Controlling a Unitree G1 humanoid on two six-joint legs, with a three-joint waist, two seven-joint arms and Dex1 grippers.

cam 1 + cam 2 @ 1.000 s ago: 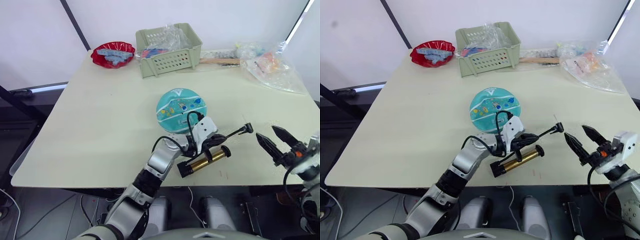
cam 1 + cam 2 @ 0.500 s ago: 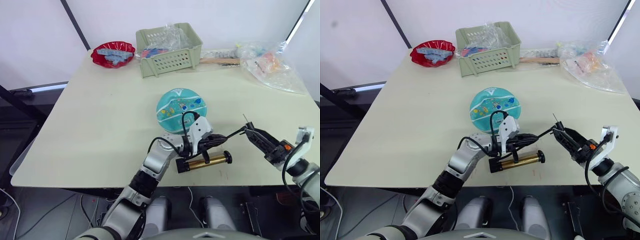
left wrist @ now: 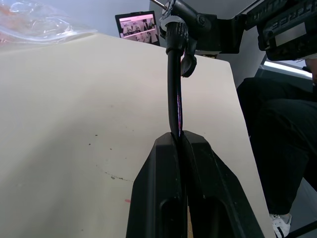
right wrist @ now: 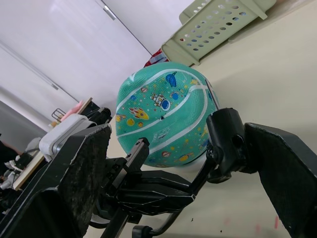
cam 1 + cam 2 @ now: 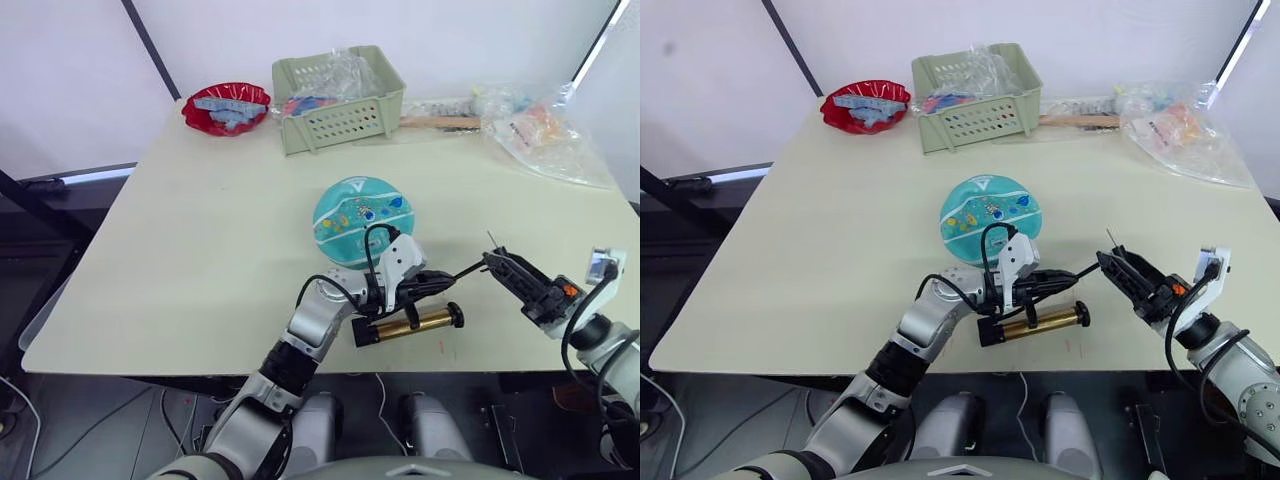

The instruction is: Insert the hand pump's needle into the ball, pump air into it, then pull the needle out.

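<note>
The teal ball [image 5: 362,220] rests mid-table, its small valve hole facing the right wrist view [image 4: 163,119]. Just in front of it lies the gold hand pump [image 5: 412,324] on its side. My left gripper [image 5: 440,281] is shut on the pump's black hose [image 3: 174,99] a little short of its end. The hose end's black fitting [image 5: 489,262] carries the thin needle [image 5: 490,241], which points up. My right gripper [image 5: 500,266] is open around that fitting, which lies against one finger [image 4: 277,168], to the right of the ball.
At the back stand a green basket [image 5: 338,95] with bagged items and a red bowl [image 5: 226,108]. Clear plastic bags [image 5: 545,130] and a wooden-handled item [image 5: 440,122] lie at the back right. The table's front edge [image 5: 200,368] is just in front of the pump.
My right gripper came in from the right and now has its fingers on either side of the hose's end fitting. The pump swung to lie more level. My left gripper kept hold of the hose.
</note>
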